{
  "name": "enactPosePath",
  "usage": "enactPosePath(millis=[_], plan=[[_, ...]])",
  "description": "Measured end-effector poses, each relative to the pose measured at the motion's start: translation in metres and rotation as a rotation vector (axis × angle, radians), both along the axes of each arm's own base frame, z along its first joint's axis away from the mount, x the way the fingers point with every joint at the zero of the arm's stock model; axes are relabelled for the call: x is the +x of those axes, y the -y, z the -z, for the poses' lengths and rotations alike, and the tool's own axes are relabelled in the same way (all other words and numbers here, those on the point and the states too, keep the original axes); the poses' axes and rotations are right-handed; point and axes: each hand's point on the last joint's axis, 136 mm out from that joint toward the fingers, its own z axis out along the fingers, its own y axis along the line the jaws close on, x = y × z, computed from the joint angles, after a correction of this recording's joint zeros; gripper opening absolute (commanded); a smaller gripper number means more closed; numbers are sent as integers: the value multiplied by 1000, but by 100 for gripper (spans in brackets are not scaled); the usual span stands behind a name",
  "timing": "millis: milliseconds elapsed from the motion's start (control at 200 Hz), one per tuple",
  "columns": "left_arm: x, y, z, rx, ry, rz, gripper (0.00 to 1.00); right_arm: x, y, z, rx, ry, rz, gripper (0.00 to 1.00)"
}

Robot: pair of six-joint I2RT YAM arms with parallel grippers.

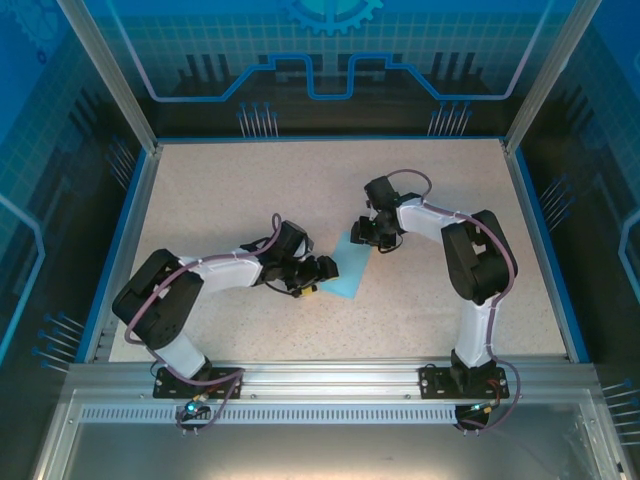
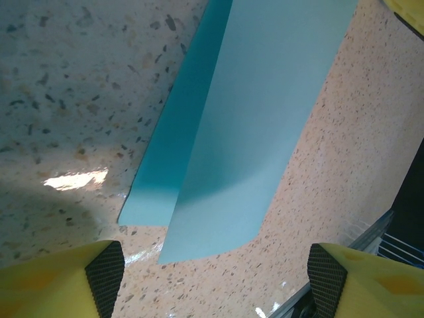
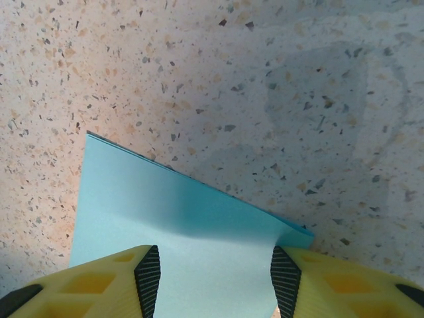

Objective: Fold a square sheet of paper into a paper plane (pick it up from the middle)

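right hand [image 3: 215, 273] spread astride paper [image 3: 179, 218] | its near edge cut off

Speckled table [image 1: 250, 200] carries a folded light-blue paper sheet [image 1: 352, 272].

**Top view.** The thin light-blue sheet of paper [image 1: 352, 268] lies on the speckled beige desk [image 1: 250, 200]. Its near-left corner is covered by the left hand [image 1: 318, 270] and its far corner by the right hand [image 1: 368, 234]. We cannot resolve creases or layers at this size.

**Left wrist view.** The sheet runs off the top edge, and the left hand's yellow fingers [image 2: 66, 285] are cut by the bottom edge.

**Right wrist view.** The sheet's near part is cut off at the bottom edge, between the right hand's yellow fingers [image 3: 147, 285]. We cannot tell whether they touch it.
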Motion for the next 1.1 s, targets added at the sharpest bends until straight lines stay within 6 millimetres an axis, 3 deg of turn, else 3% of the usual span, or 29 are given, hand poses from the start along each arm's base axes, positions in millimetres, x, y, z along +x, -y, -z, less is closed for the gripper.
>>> enactPosePath(millis=[500,630,870,1100], plan=[[17,15,-1,-69,35,-30,28,4,-2,-1,40,8,3,50],[18,12,1,-53,41,-42,27,5,-4,-8,65,21,-29,50],[20,10,4,-36,48,-52,33,-2,-15,-42,162,83,-93,49],[20,9,4,-31,49,-53,27,-27,-13,-22,176,13,-108,46]])
